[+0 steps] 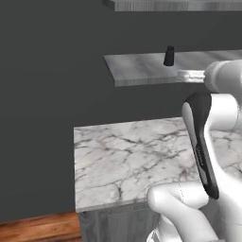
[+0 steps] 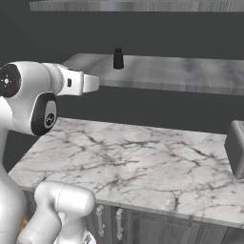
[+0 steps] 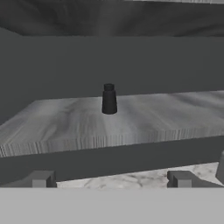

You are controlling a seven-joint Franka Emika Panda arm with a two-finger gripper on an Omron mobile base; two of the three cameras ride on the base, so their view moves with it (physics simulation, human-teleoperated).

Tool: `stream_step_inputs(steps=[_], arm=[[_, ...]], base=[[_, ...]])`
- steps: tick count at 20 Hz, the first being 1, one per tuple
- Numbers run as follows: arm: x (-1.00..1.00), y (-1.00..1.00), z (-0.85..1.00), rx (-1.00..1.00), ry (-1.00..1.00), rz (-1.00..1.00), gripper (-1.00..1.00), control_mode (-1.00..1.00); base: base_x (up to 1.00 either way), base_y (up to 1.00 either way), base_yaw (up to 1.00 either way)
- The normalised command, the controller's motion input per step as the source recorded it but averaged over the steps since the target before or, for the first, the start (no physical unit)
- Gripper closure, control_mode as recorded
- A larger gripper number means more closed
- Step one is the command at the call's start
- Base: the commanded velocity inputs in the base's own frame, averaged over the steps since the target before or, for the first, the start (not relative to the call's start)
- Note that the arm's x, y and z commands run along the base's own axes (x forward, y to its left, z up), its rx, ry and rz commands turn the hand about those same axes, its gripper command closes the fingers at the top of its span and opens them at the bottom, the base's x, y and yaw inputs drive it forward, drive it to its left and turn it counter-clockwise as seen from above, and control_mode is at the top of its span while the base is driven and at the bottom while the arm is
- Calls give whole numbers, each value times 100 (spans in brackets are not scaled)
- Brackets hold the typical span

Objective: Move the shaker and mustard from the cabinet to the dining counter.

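The shaker [image 1: 169, 56] [image 2: 118, 58] [image 3: 109, 99] is small and black, and stands upright on a long grey streaked shelf of the cabinet [image 1: 142, 71] [image 2: 167, 71] [image 3: 65, 127]. My gripper [image 3: 111, 179] [image 1: 182, 74] [image 2: 95, 83] hovers in front of the shelf's front edge, pointing at the shaker and well short of it. Its fingertips [image 3: 41, 179] stand wide apart, open with nothing between them. The mustard and the dining counter are out of view.
A marble counter [image 1: 123, 156] [image 2: 143, 162] over handled doors lies below the shelf. A grey block [image 2: 236, 147] sits at its right end. Another shelf [image 1: 175, 4] [image 2: 133, 5] hangs above. Wood floor [image 1: 33, 229] shows at lower left.
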Motion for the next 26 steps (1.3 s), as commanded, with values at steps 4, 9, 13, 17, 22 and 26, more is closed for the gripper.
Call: stream_step_inputs(steps=[4, 9, 13, 17, 22, 26], arm=[[10, -1, 34, 13, 0, -1, -100, -100], [7, -2, 10, 5, 4, -3, -100, -100], [6, -4, 0, 0, 0, -1, -100, -100], [25, -23, 0, 0, 1, 0, -100, -100], [38, -16, 0, 0, 2, 0, -100, -100], [39, -1, -6, 0, 8, 0, -100, -100]], base=[[0, 0, 0], [0, 0, 0], [0, 0, 0], [0, 0, 0], [0, 0, 0], [0, 0, 0]])
